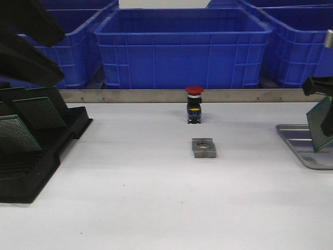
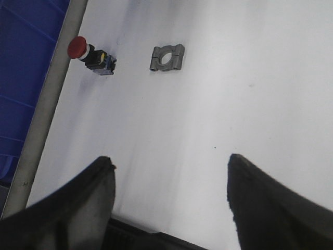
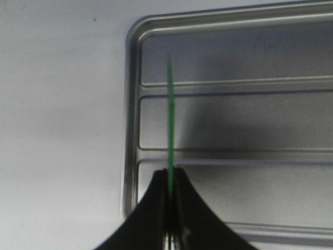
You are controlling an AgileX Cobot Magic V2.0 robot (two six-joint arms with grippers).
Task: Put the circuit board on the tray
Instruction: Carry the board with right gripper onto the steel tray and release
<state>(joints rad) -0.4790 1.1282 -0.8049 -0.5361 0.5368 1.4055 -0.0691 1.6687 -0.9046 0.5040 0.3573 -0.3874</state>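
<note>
My right gripper [image 3: 170, 172] is shut on a green circuit board [image 3: 169, 109], seen edge-on in the right wrist view, held above the silver-grey ridged tray [image 3: 132, 104] near its corner. In the front view the board [image 1: 319, 124] hangs tilted over the tray [image 1: 296, 143] at the far right, with the right gripper [image 1: 328, 112] partly cut off by the frame edge. My left gripper [image 2: 169, 166] is open and empty above the white table, near the black slotted rack [image 1: 31, 166] that holds several more green boards [image 1: 39, 112].
A red-capped push button [image 1: 194, 104] and a grey metal clamp block [image 1: 203, 147] sit mid-table; both also show in the left wrist view, the button [image 2: 88, 53] and the block [image 2: 167, 58]. Blue plastic bins [image 1: 182, 47] stand behind a metal rail [image 1: 156, 96].
</note>
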